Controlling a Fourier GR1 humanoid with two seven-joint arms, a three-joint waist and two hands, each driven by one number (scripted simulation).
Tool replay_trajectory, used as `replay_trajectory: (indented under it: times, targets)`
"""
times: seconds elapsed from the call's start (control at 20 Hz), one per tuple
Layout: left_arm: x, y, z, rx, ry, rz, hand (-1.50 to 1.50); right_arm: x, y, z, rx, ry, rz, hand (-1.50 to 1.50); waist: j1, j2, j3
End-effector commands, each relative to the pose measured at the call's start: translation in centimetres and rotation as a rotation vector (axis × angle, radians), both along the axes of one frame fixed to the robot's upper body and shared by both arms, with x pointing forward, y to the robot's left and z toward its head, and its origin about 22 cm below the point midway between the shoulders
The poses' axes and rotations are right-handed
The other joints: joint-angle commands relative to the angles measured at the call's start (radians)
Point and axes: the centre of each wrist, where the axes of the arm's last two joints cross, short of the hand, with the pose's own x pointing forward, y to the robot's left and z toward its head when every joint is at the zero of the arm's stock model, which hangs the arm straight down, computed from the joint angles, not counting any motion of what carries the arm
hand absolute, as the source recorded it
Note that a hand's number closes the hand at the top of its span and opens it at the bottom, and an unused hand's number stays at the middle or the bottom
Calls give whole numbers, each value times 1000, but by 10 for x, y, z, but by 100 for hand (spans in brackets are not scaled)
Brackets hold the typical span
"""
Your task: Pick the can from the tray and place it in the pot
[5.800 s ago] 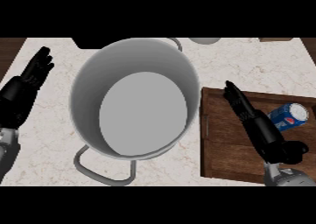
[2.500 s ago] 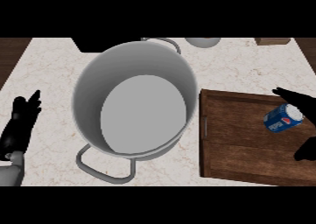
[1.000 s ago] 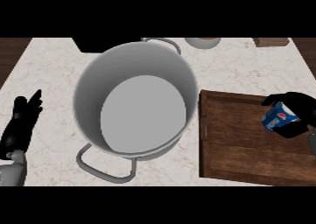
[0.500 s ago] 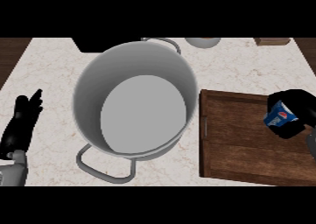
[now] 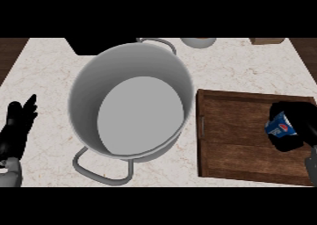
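Observation:
A blue can [image 5: 278, 126] with a red and white logo is over the right part of the brown wooden tray [image 5: 238, 136]. My right hand [image 5: 304, 125] is curled round the can and hides most of it. A large grey pot [image 5: 131, 105] with loop handles stands left of the tray; nothing shows inside it. Resting open at the left edge, fingers up, is my left hand [image 5: 15, 132], well clear of the pot.
The tray lies on a pale marble counter [image 5: 251, 66]. At the far edge are a dark object [image 5: 95, 45], a grey bowl-like item [image 5: 198, 42] and a small brown block [image 5: 268, 41]. Dark wood shows past the counter's left and right ends.
My right hand has closed round the can on the tray and shifted slightly with it. The left hand and the pot have stayed where they were.

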Motion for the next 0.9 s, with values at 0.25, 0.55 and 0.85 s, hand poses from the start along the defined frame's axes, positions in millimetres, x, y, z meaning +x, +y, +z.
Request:
replay_trajectory:
  times: [0.25,0.55,0.85]
  targets:
    - [-8,27,-2,-7,10,23,0,-85,62,43,73,-244,-229,150,-19,-4,-1]
    - [-4,11,-10,2,4,6,0,-120,110,102,301,-606,-92,150,-5,-1,0]
    - [1,-3,-9,2,7,-2,0,-162,137,155,357,-762,-12,150,15,2,-1]
